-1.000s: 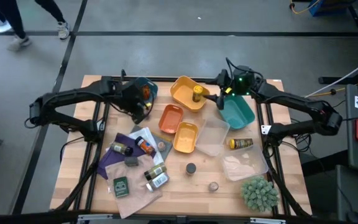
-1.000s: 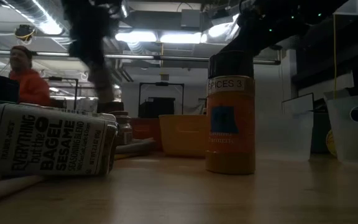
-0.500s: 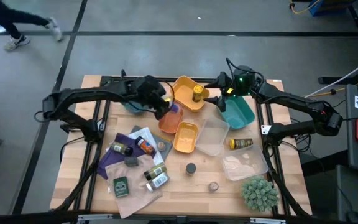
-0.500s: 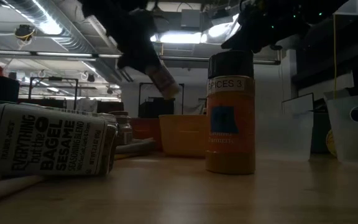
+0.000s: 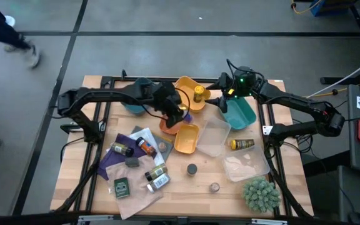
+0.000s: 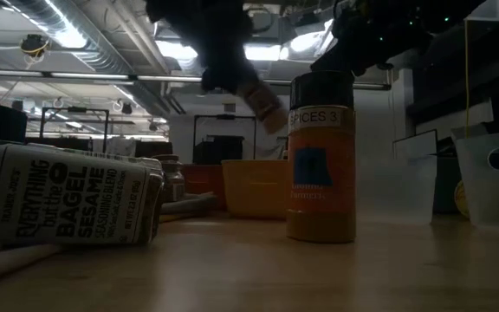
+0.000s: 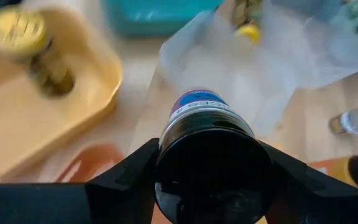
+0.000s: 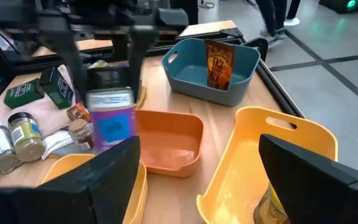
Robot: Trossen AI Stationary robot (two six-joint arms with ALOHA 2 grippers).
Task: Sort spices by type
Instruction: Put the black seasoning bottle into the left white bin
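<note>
My left gripper (image 5: 177, 110) is shut on a spice jar with a dark lid and a purple-blue label (image 8: 111, 119), held over the orange tray (image 5: 169, 122). The jar also shows in the low view (image 6: 262, 100), tilted and high above the table. My right gripper (image 5: 222, 102) is open and empty between the yellow tray (image 5: 186, 87) and the teal tray (image 5: 241, 114). A yellow-lidded jar (image 5: 199, 94) stands in the yellow tray. Several jars and packets (image 5: 144, 164) lie on the table's left near part. An amber jar (image 6: 321, 165) stands upright. My left gripper pinches the jar at its dark-lidded end (image 7: 211, 167) between its two fingers (image 7: 129, 177), one on each side. The fingers come from above and run along the jar. The jar hangs below them, label end down, a little tilted, lifted clear of the trays.
A blue tray (image 8: 211, 62) with an orange packet stands at the far left. A second yellow tray (image 5: 186, 139), two clear trays (image 5: 215, 139) and a lying yellow jar (image 5: 242, 144) are mid-table. A green spiky plant (image 5: 260, 194) is at the near right.
My left gripper has carried the jar toward the table's right edge, from beside the blue tray to above the orange tray. The jar stays lifted clear and has tipped a little.
</note>
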